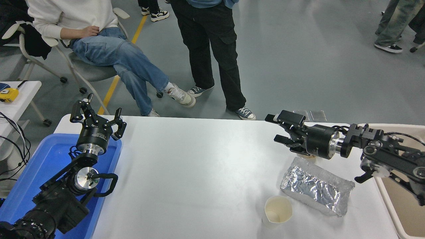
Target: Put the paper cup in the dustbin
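The white paper cup (278, 211) stands upright near the table's front edge, right of centre, its cream inside showing. The beige dustbin (403, 205) stands off the table's right edge, partly cut off by the picture. My right gripper (277, 128) is open and empty, turned to point left over the far right part of the table, well behind the cup. My left gripper (96, 116) is open, parked over the blue tray at the lower left.
A crinkled silver foil bag (315, 190) lies just behind and right of the cup. The right gripper hides most of the brown paper wad (302, 155). A blue tray (40, 172) sits at the table's left. People sit and stand at the far side.
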Robot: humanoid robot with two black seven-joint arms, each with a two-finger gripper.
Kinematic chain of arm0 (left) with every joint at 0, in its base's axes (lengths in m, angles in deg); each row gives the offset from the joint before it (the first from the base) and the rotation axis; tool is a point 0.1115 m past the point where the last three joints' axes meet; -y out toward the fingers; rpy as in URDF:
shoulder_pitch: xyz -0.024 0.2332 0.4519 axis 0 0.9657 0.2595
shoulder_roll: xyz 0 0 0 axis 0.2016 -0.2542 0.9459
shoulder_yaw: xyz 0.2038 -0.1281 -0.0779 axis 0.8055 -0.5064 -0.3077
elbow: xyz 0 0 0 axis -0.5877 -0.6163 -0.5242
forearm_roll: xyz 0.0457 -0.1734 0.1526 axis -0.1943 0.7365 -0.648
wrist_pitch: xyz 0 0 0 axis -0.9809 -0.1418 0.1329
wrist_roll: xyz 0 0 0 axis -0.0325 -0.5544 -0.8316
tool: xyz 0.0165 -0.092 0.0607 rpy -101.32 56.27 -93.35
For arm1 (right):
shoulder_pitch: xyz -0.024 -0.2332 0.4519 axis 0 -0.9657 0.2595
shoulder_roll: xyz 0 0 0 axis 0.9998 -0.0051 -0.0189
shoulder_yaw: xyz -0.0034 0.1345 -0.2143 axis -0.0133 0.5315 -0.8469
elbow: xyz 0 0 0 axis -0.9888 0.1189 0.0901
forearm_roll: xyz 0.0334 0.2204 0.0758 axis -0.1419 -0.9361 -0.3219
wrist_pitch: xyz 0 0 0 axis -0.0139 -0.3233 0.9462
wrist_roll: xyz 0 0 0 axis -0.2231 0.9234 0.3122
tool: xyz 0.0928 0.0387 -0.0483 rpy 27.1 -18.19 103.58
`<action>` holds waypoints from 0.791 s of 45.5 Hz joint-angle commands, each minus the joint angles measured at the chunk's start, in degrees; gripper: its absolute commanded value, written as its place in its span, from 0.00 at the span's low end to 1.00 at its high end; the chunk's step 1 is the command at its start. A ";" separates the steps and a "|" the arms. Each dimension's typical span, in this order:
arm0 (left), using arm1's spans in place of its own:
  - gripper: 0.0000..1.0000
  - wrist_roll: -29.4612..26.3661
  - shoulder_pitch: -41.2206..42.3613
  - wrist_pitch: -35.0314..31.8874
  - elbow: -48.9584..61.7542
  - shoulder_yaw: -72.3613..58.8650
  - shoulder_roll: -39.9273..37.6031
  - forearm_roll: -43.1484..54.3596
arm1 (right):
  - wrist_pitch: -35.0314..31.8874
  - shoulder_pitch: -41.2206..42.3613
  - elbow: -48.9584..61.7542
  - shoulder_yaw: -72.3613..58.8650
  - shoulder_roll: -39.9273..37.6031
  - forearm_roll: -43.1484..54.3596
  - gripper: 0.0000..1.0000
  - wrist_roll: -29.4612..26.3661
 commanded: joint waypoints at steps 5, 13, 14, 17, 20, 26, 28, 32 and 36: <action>1.00 0.00 -0.01 -0.05 0.00 0.00 -0.03 0.00 | 0.32 1.33 -4.06 -6.85 -0.91 26.40 1.00 -1.26; 1.00 0.00 -0.01 -0.05 0.00 0.00 0.06 0.00 | 0.06 4.05 -4.32 -13.08 -1.52 33.19 1.00 -1.08; 1.00 0.00 -0.01 0.03 0.00 0.00 -0.03 0.00 | 0.06 4.66 -4.41 -14.05 -1.61 33.19 1.00 -1.08; 1.00 0.00 -0.01 -0.05 0.00 0.00 -0.03 0.00 | -0.03 6.42 -4.76 -16.86 -2.40 33.19 1.00 -0.91; 1.00 0.00 -0.01 0.04 0.00 0.00 0.06 0.00 | 0.06 7.65 -5.37 -18.63 -2.93 33.45 1.00 -0.82; 1.00 0.00 -0.01 0.04 0.00 0.00 0.06 0.00 | -0.03 8.71 -6.60 -19.33 -3.11 34.16 1.00 -0.82; 1.00 0.00 -0.01 0.03 0.00 0.00 -0.03 0.00 | 0.06 8.89 -7.22 -19.77 -3.28 35.03 1.00 -0.90; 1.00 0.00 -0.01 0.03 0.00 0.00 -0.03 0.00 | 0.06 9.77 -7.92 -21.53 -3.72 36.00 1.00 -0.82; 1.00 0.00 -0.01 0.03 0.00 0.00 0.06 0.00 | 0.06 9.86 -9.50 -23.02 -4.07 36.00 1.00 -0.90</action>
